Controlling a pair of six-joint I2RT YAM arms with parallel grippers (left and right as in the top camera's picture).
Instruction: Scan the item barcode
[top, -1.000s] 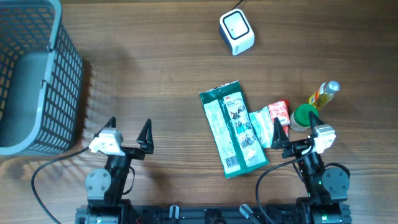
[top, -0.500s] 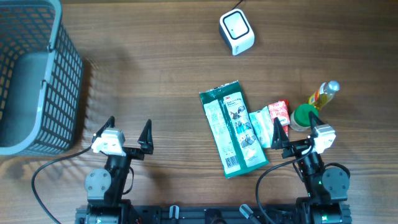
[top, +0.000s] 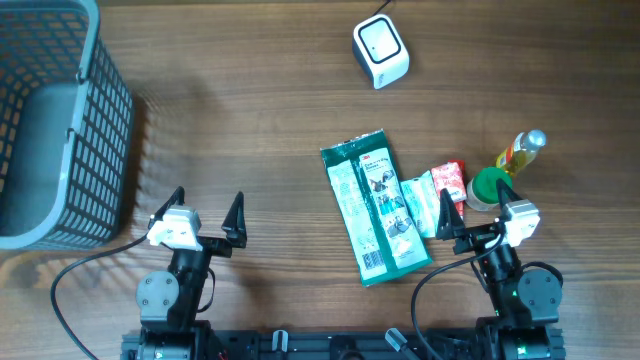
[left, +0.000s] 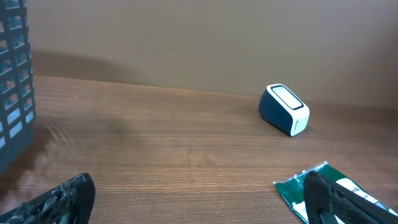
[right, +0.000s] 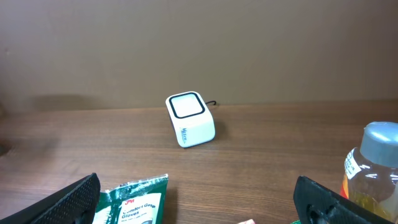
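Wooden bench (top: 260, 150), brown grain all over, carries everything. A grey mesh basket (top: 105, 150) stands at the far left corner. A small white scanner (top: 381, 50) with a dark-rimmed window sits close to the far edge, right of the middle, its cable running off past that edge.

The goods lie in a cluster toward the near right. A long green packet (top: 372, 205) lies flat with one short end pointing roughly at the scanner and the other toward the near edge. A small pale packet (top: 418, 200) lies touching its right side. Right of that come a red carton (top: 449, 181), a round green cap (top: 487, 186) and, nearest the right edge, a yellow bottle (top: 522, 150) with a grey top. All of them are well apart from the scanner.

The left claw (top: 207, 200) hangs near the near edge on the left with its jaws spread wide and nothing between them, over bare wood. The right claw (top: 474, 205) is also spread wide and holds nothing. From above, one finger lies over the right end of the small pale packet and the other by the green cap; whether either touches I cannot tell. Its own camera shows the scanner straight ahead between the fingers.
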